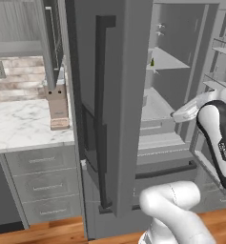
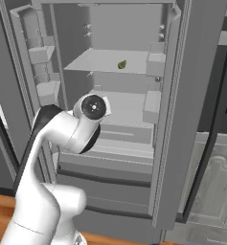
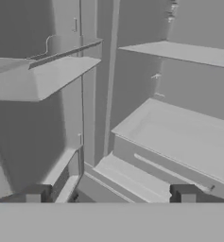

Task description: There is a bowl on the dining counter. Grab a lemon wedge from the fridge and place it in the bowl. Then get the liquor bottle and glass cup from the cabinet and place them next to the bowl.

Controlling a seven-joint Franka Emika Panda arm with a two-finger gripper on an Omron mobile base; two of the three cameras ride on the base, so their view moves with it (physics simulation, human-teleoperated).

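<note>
The fridge (image 2: 116, 125) stands with both upper doors swung open. The lemon wedge (image 2: 122, 64) is a tiny greenish-yellow piece lying on the upper shelf; it also shows as a small speck, the lemon wedge (image 1: 152, 62). My hand (image 1: 187, 111) is in front of the fridge, between its open doors, at the height of the lower shelf, below and in front of the wedge. My gripper (image 3: 109, 194) is open, with nothing between its fingertips (image 3: 35, 193), and looks at the shelves and the left inner wall. The bowl, dining counter, liquor bottle and glass cup are out of view.
The open left door (image 1: 112, 95) with its long dark handle stands close on my left, the right door (image 2: 182, 119) on my right. Door bins (image 2: 42, 55) line the left door. A marble worktop (image 1: 19, 126) with a coffee machine (image 1: 58, 109) lies left, under a grey wall cabinet (image 1: 14, 21).
</note>
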